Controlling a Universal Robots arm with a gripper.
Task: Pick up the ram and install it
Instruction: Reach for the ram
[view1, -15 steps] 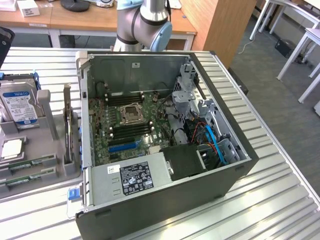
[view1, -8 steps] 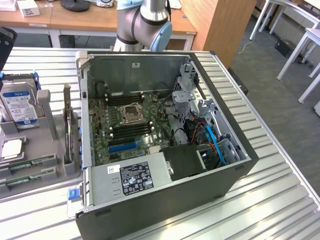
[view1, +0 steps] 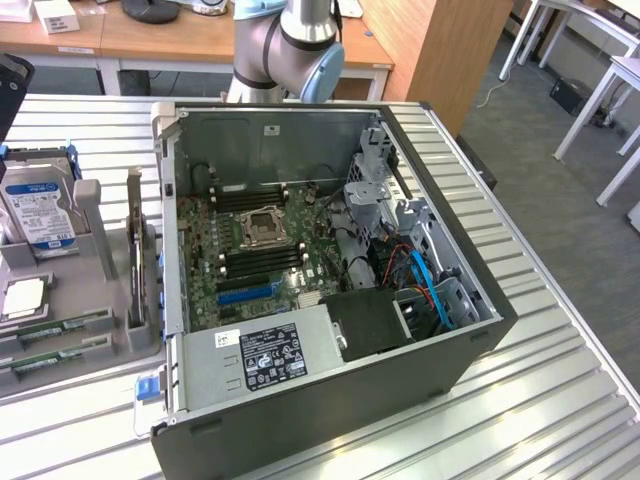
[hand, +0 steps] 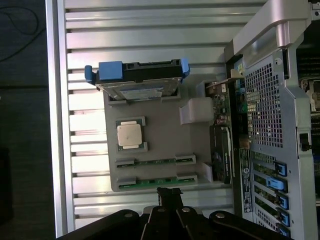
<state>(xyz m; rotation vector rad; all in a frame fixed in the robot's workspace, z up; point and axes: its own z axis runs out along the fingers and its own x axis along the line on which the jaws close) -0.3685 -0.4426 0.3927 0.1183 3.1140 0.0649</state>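
The ram (hand: 150, 180) sits in the grey tray's (hand: 165, 135) edge slot; probably light, stiff, fragile; best pinched mid-length across its faces; the gripper (hand: 169, 193) hangs near that edge, jaws clenched, empty.

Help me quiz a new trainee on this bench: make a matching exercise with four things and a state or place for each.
1 hard drive
2 CPU chip
3 ram
4 gripper

A standing on edge in slots of the tray
B shut, by the tray's edge
C propped upright, blue-white label
D square, silver, in a framed pocket

Pairs: 1-C, 2-D, 3-A, 4-B
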